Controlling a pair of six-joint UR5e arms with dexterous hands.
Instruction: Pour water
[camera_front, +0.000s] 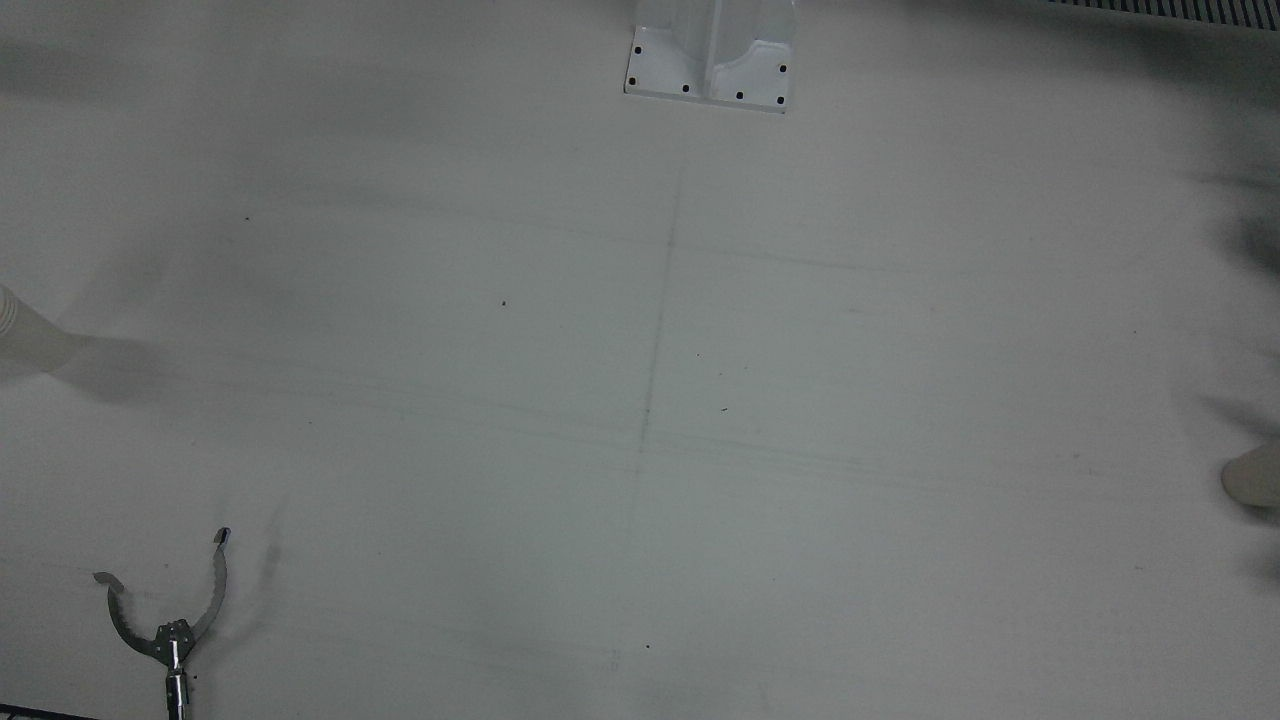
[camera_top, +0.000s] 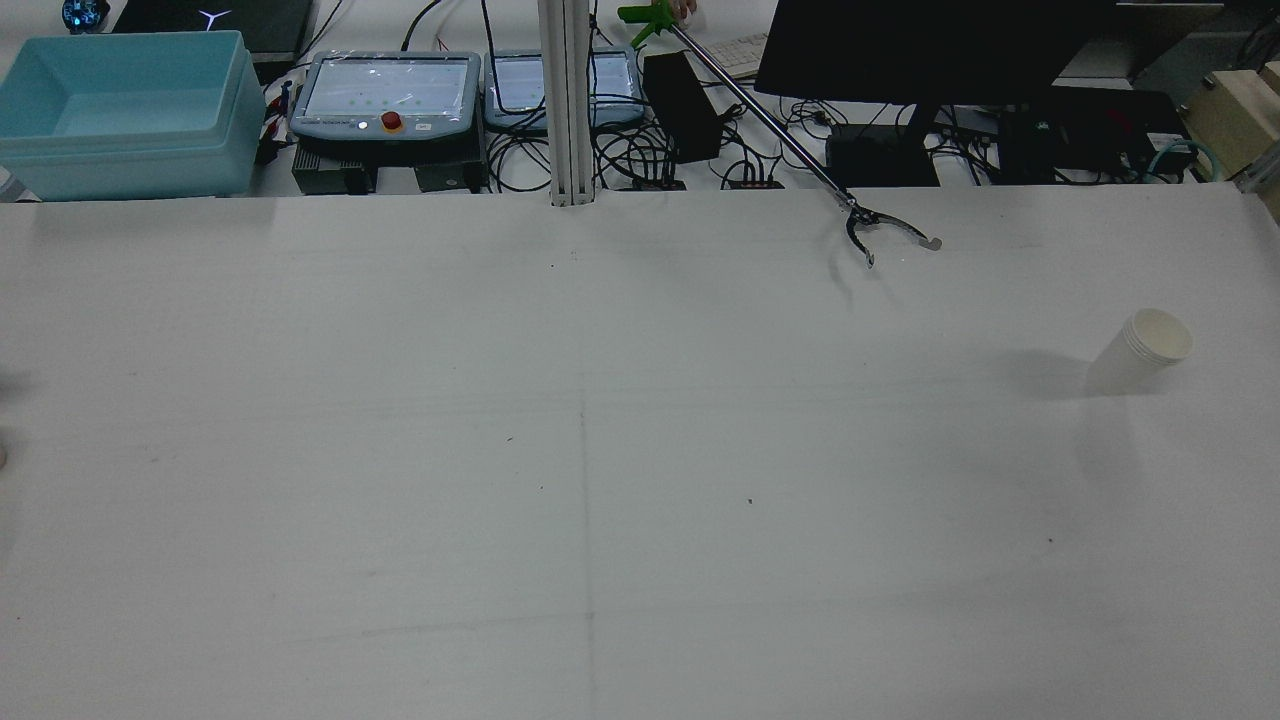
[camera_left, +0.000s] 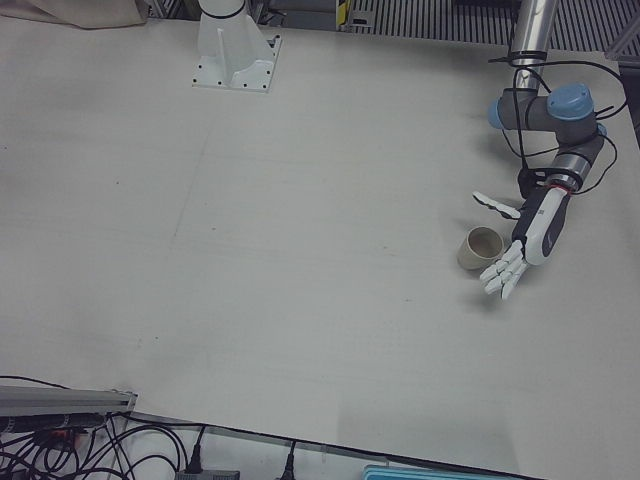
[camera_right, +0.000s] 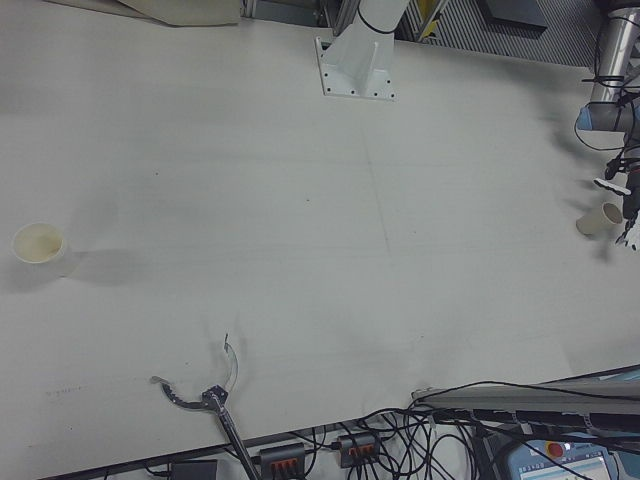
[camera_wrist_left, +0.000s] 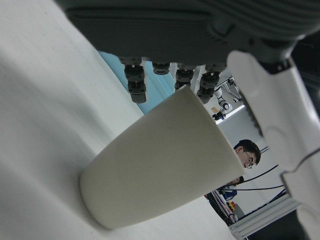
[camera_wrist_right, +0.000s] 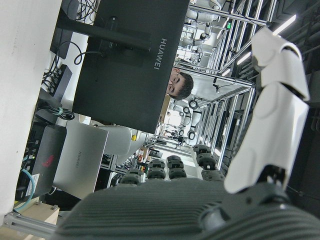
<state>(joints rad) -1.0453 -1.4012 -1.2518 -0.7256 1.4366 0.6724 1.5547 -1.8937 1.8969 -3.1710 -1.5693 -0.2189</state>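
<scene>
left robot hand (camera_left: 522, 250) spread beside paper cup (camera_left: 479, 248) | white table (camera_left: 300, 250) | right robot hand (camera_wrist_right: 210, 200) spread, empty

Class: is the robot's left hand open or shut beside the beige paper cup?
Open: left hand has fingers spread beside the upright beige paper cup, not holding it.

The table (camera_top: 400, 450) is plain white, and both paper cups (camera_left: 481, 248) (camera_top: 1140, 351) are cream — one slightly tan inside. The left hand (camera_left: 525, 245) is white and dark grey, its arm joints capped blue (camera_left: 570, 100); the bin (camera_top: 125, 110) is turquoise — the reacher's handle (camera_top: 645, 20) bright green.
</scene>
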